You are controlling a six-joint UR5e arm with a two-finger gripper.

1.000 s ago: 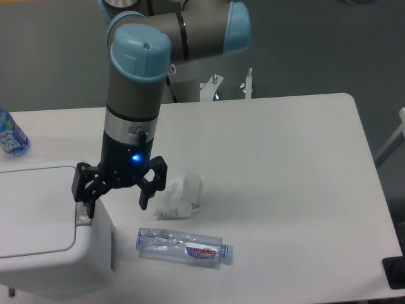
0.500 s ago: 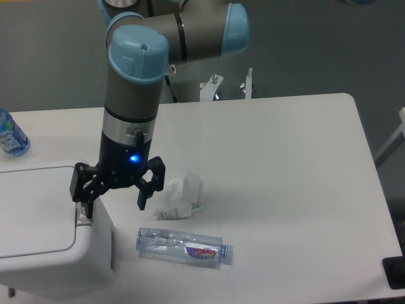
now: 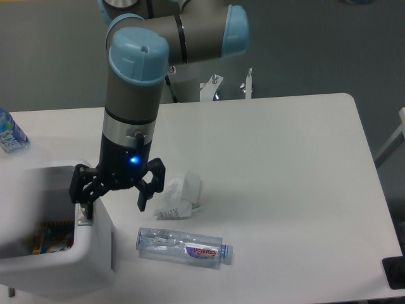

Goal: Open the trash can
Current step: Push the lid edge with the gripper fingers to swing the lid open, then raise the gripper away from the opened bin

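The trash can (image 3: 69, 269) is a large light-grey bin at the table's front left corner. Its top stands open and the inside (image 3: 44, 237) shows, with colourful rubbish in it. The lid itself does not show clearly. My gripper (image 3: 114, 197) is open and holds nothing. It hangs over the bin's right rim, with its left fingertip (image 3: 81, 206) down at the grey button strip (image 3: 82, 218) and its right fingertip (image 3: 144, 199) outside the bin, above the table.
A clear plastic bottle (image 3: 183, 246) lies on the table right of the bin. Crumpled white paper (image 3: 181, 195) lies just behind it. A blue-labelled bottle (image 3: 9, 136) stands at the far left edge. A black object (image 3: 395, 272) sits at the lower right.
The flat lid that covered the trash can has swung up, and the inside is now exposed. The gripper has stayed at the rim's button strip.
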